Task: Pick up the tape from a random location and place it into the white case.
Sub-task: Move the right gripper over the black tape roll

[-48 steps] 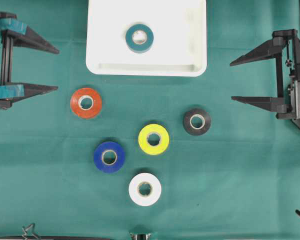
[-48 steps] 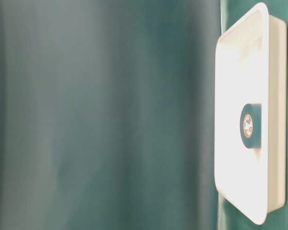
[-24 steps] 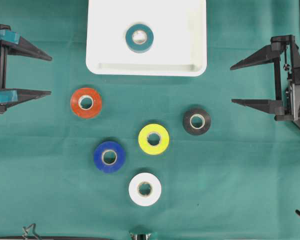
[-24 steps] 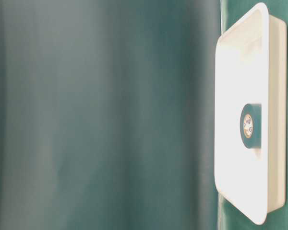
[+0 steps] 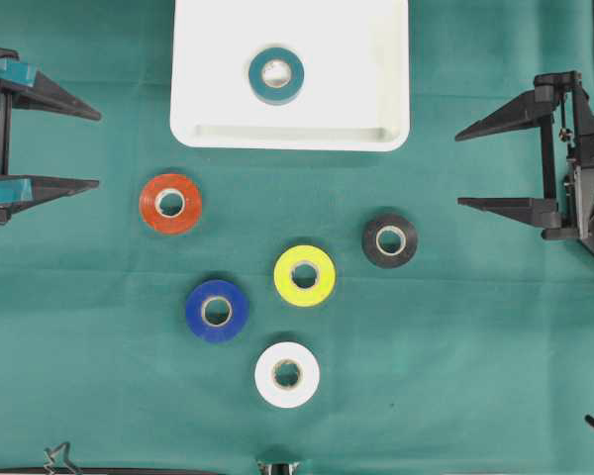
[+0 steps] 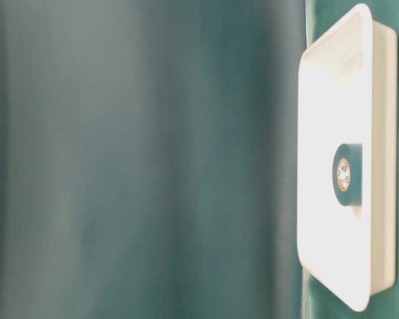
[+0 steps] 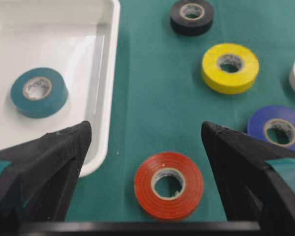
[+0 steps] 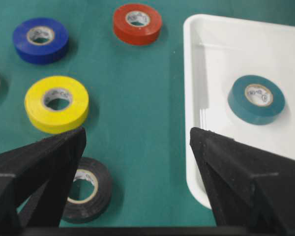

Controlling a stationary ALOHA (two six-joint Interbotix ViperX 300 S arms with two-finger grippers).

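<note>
We count six glossy round tape rolls: one teal roll (image 5: pixel 276 75) inside the smooth white rounded-corner plastic case (image 5: pixel 203 109); below it, orange (image 5: pixel 170 203), black (image 5: pixel 390 240), yellow (image 5: pixel 305 275), blue (image 5: pixel 217 311), white (image 5: pixel 287 374). The left gripper (image 5: pixel 89 148) and right gripper (image 5: pixel 465 165) stand apart, empty.

Overhead view: straight down on the whole table. Table-level view: close, rotated sideways, facing the white case (image 6: pixel 379 159). Wrist views: low behind each claw, sharing case and rolls between.
</note>
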